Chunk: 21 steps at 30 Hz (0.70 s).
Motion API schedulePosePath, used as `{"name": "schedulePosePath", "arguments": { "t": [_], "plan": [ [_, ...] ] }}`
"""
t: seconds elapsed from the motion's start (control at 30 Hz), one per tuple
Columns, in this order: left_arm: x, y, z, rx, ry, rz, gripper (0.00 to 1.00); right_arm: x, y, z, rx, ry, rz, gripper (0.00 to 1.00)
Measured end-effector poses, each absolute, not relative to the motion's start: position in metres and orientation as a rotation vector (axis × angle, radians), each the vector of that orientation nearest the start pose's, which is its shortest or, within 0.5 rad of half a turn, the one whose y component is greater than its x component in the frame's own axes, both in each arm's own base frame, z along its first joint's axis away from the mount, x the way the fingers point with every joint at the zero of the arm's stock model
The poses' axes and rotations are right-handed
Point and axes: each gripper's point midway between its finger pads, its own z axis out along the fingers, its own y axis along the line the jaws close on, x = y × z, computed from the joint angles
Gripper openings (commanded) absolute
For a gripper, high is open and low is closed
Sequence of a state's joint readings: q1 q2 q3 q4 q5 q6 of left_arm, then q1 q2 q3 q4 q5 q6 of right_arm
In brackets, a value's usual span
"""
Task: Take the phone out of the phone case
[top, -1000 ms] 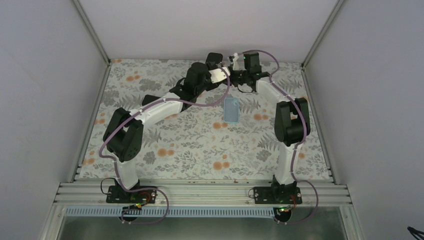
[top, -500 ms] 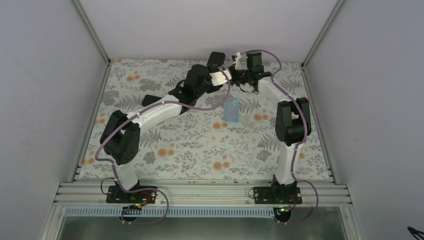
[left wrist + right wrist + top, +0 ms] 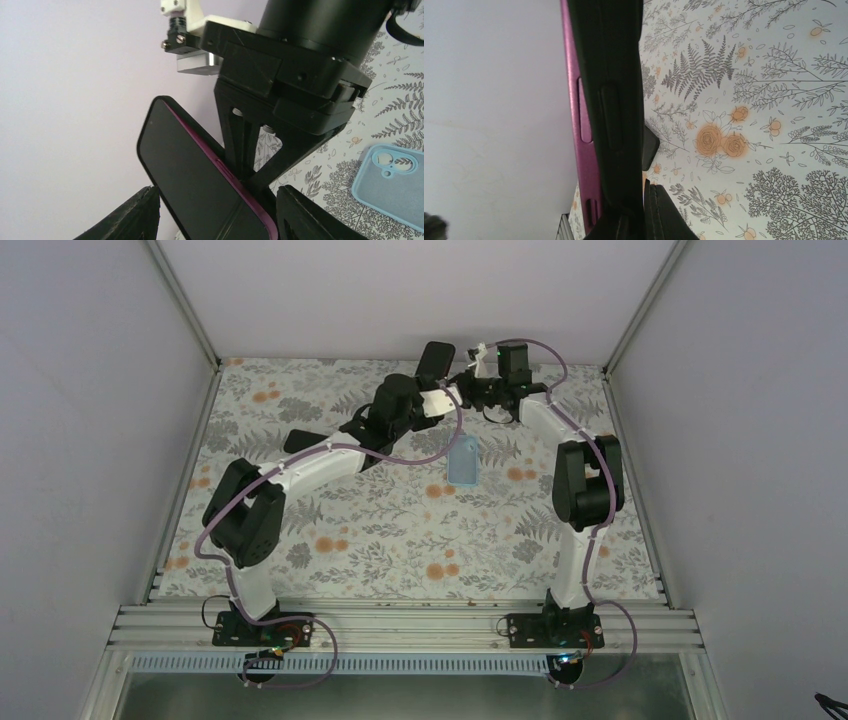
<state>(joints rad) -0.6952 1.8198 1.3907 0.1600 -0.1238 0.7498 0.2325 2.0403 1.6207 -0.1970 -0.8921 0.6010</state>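
The phone [image 3: 435, 360], black with a dark screen and a purple side rim, is held up in the air at the back of the table. My right gripper [image 3: 467, 379] is shut on it; the right wrist view shows its rim [image 3: 585, 100] pressed between the jaws [image 3: 644, 200]. My left gripper [image 3: 446, 384] is open. In the left wrist view its fingers stand wide apart on either side of the phone's lower end [image 3: 195, 175], apart from it. The light blue phone case [image 3: 462, 460] lies empty and flat on the table, and also shows in the left wrist view [image 3: 387, 185].
The table carries a floral cloth [image 3: 400, 530]. White walls close it in at the back and on both sides. A flat black thing [image 3: 297, 439] lies partly under the left arm. Both arms reach far back, their wrists close together.
My right gripper and the phone have shifted slightly right, and my left gripper slightly toward the front. The left elbow has hardly moved. The blue case has not moved.
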Motion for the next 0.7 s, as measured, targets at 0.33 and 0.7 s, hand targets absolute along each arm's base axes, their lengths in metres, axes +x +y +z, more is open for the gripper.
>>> {"name": "schedulePosePath", "arguments": {
  "t": [0.33, 0.7],
  "plan": [
    [0.453, -0.349, 0.247, 1.165, 1.446, 0.150, 0.59, 0.489, 0.255, 0.200, -0.134, 2.274, 1.447, 0.03],
    [0.447, -0.351, 0.233, 1.197, 1.460, 0.133, 0.59, 0.489, 0.255, 0.200, -0.134, 2.274, 1.446, 0.03]
  ]
}}
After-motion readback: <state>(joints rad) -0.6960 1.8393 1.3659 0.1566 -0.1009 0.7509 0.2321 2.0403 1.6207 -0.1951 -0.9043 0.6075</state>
